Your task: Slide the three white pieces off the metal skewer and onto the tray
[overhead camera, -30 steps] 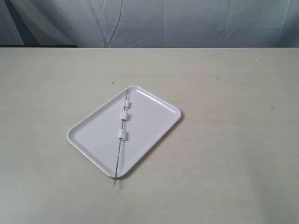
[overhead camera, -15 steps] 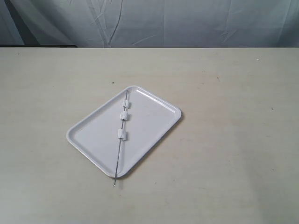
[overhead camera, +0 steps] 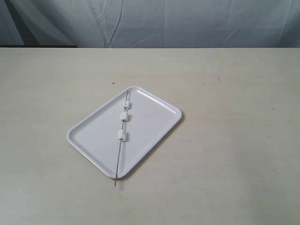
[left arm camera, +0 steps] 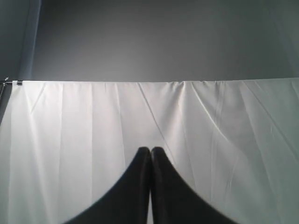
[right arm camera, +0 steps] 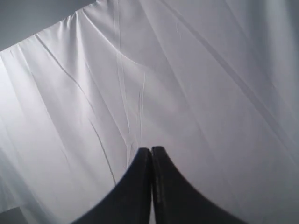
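Observation:
The white tray lies turned at an angle in the middle of the table. Across it rests the thin metal skewer, running from the far rim past the near corner. Three white pieces are threaded on the skewer: one near the far rim, one just below it, one at mid-tray. Neither arm shows in the exterior view. My left gripper is shut with nothing in it and faces a white curtain. My right gripper is also shut and empty, facing the same cloth.
The beige table spreads around the tray on all sides. A wrinkled white curtain hangs behind the table's far edge. The skewer's tip sticks out onto the table just past the tray's near corner.

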